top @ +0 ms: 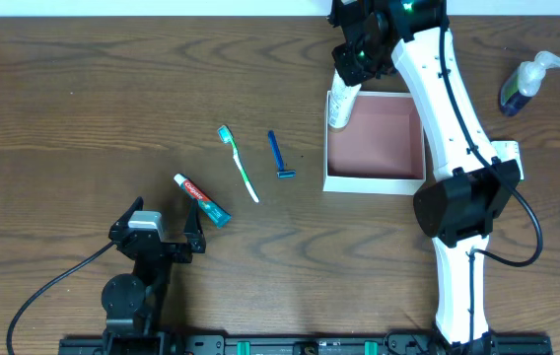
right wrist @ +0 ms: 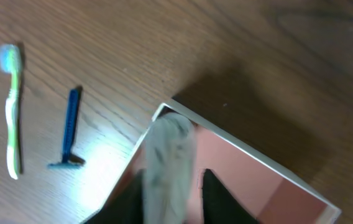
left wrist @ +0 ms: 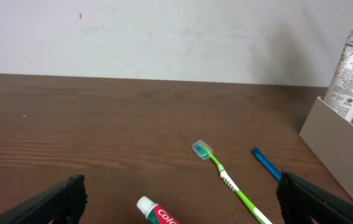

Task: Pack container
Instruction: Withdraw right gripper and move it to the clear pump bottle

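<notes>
The container (top: 374, 183) is a square white-walled box with a dusty-pink floor at the right of centre; it also shows in the left wrist view (left wrist: 332, 134) and the right wrist view (right wrist: 257, 155). A white tube (top: 339, 106) (left wrist: 352, 78) (right wrist: 170, 149) stands leaning in its far-left corner. My right gripper (top: 351, 69) (right wrist: 173, 177) is over that corner with its fingers around the tube's top; a thin gap shows at one finger. My left gripper (top: 162, 234) (left wrist: 179, 186) is open and empty near the front left.
A red-and-green toothpaste tube (top: 201, 200) (left wrist: 158, 213) lies just ahead of my left gripper. A green toothbrush (top: 239, 163) (left wrist: 226, 177) (right wrist: 13, 112) and a blue razor (top: 278, 156) (left wrist: 265, 160) (right wrist: 69, 130) lie left of the container. A blue pump bottle (top: 526, 84) stands at the far right.
</notes>
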